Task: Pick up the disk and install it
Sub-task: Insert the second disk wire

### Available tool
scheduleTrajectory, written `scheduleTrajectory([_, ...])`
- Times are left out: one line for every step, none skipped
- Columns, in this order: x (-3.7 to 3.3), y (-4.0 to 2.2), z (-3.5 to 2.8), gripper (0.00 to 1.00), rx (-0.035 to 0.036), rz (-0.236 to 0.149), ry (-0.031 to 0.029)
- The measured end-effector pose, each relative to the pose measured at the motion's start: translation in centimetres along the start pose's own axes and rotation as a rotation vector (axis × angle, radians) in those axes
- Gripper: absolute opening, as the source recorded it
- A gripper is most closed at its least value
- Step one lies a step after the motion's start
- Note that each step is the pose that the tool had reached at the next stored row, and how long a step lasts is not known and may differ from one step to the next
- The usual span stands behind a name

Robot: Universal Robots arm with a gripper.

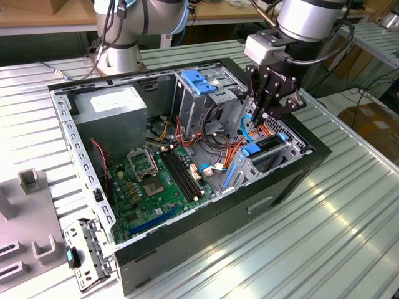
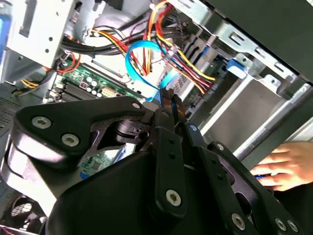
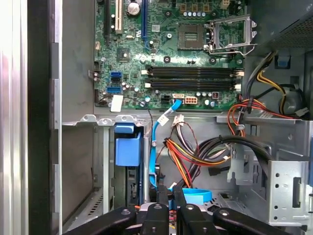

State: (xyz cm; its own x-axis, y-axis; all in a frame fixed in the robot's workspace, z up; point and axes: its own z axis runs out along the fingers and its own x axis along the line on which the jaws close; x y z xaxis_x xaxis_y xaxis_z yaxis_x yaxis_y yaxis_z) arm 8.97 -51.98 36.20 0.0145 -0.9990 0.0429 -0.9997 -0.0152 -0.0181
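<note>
The disk [image 1: 267, 145] sits edge-up in the lower drive bay at the front of the open computer case [image 1: 75, 143], its blue rail ends showing. In the first wrist view its blue tab [image 3: 128, 147] tops the narrow slot. My gripper [image 1: 259, 116] hangs just above the bay, beside the disk. Its fingers [image 2: 168, 105] are pressed close together on the end of a looping blue data cable [image 2: 142, 54]. That blue data cable [image 3: 155, 147] runs from the motherboard down to the gripper [image 3: 168, 198].
Inside the case lie the green motherboard [image 1: 159, 180], the grey power-supply box [image 1: 112, 106], a grey cage with a blue bracket [image 1: 198, 81] and bundles of coloured wires [image 3: 195, 156]. A person's hand [image 2: 286, 166] rests by the case edge. A grey fixture [image 1: 31, 218] stands on the exterior view's left.
</note>
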Motion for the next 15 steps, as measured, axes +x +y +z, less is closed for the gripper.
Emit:
scheduleTrajectory([0.26, 0.0, 0.03, 0.16, 0.0, 0.0, -0.0001])
scheduleTrajectory([0.34, 0.01, 0.05, 0.16, -0.0002, 0.0, -0.0001])
scheduleTrajectory([0.43, 0.0, 0.05, 0.16, -0.0006, 0.001, 0.0001])
scheduleTrajectory([0.5, 0.0, 0.06, 0.16, -0.0011, 0.001, 0.0001])
scheduleTrajectory([0.64, 0.0, 0.08, 0.16, -0.0019, 0.002, 0.0001])
scheduleTrajectory([0.89, 0.01, 0.11, 0.16, -0.0029, 0.004, 0.0001])
scheduleTrajectory([1.08, 0.01, 0.12, 0.16, -0.0033, 0.006, 0.0002])
scheduleTrajectory([1.3, 0.01, 0.13, 0.16, -0.0039, 0.008, 0.0002])
scheduleTrajectory([1.58, -0.02, 0.16, 0.16, -0.0049, 0.009, 0.0002])
scheduleTrajectory([1.69, -0.04, 0.17, 0.16, -0.0053, 0.011, 0.0003])
scheduleTrajectory([1.83, -0.08, 0.19, 0.16, -0.0057, 0.013, 0.0003])
scheduleTrajectory([1.97, -0.14, 0.23, 0.16, -0.0063, 0.016, 0.0002])
scheduleTrajectory([2.04, -0.19, 0.25, 0.16, -0.0067, 0.019, 0.0004])
scheduleTrajectory([2.12, -0.23, 0.29, 0.16, -0.0069, 0.021, 0.0004])
scheduleTrajectory([2.33, -0.29, 0.37, 0.16, -0.0072, 0.023, 0.0005])
